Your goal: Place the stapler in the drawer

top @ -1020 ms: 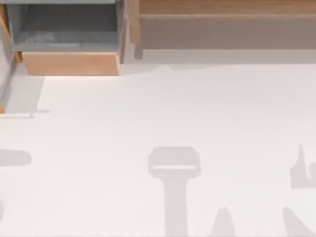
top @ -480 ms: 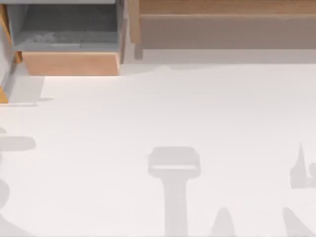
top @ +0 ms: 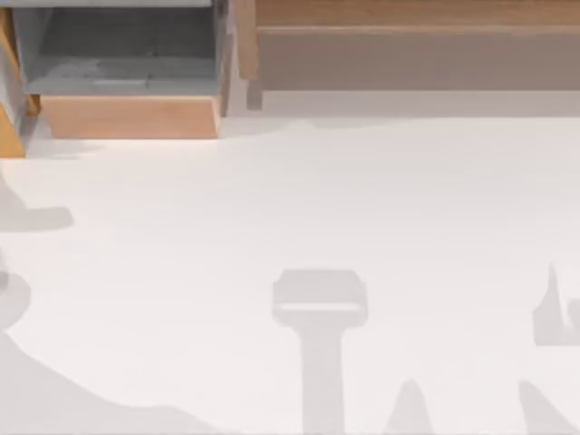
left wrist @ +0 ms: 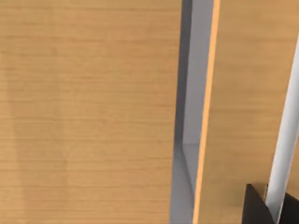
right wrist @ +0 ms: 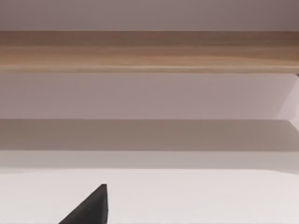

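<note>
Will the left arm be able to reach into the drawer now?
Probably yes. The drawer stands open at the table's left, nothing over it, and the left claw hangs close by a wood panel.

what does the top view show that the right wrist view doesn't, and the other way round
Top view: the open drawer at the table's far left, grey inside with a tan front, plus arm shadows on the tabletop. Right wrist view: a dark part of the right tool. Both: the wide brown cabinet and the white table.
</note>
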`<state>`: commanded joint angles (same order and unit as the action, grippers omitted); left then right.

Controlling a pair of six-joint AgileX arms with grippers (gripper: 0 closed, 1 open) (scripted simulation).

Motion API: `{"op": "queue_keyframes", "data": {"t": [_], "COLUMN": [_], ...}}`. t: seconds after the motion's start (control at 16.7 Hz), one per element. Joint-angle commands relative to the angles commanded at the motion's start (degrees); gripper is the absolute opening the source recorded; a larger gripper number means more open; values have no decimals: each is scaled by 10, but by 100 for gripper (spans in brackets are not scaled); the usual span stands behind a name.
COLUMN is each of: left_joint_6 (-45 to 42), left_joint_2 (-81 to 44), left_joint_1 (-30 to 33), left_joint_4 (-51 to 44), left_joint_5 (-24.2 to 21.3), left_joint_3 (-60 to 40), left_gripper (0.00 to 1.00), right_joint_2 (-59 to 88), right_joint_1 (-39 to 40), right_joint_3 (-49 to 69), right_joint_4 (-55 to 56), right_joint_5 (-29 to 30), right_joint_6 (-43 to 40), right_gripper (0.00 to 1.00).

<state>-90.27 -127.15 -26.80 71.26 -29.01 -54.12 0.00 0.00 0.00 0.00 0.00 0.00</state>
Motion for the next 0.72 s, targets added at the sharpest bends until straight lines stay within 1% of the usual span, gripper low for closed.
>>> {"op": "queue_keyframes", "data": {"t": [0.12, 0.48, 0.72], "left_joint_6": [0, 1, 3], "left_joint_2": [-8, -10, -48], "left_joint_1": [7, 9, 27], "left_joint_4": [-10, -15, -55], "left_joint_5": [6, 4, 23], "left_joint_3": [-17, -25, -109], "left_gripper": [0, 0, 0], "right_joint_2": [0, 0, 0], "right_joint_1": [0, 0, 0], "right_joint_3": [0, 0, 0], "right_joint_4": [0, 0, 0], "right_joint_5": [0, 0, 0], "right_joint_6": [0, 0, 0], "right_gripper": [100, 100, 100]}}
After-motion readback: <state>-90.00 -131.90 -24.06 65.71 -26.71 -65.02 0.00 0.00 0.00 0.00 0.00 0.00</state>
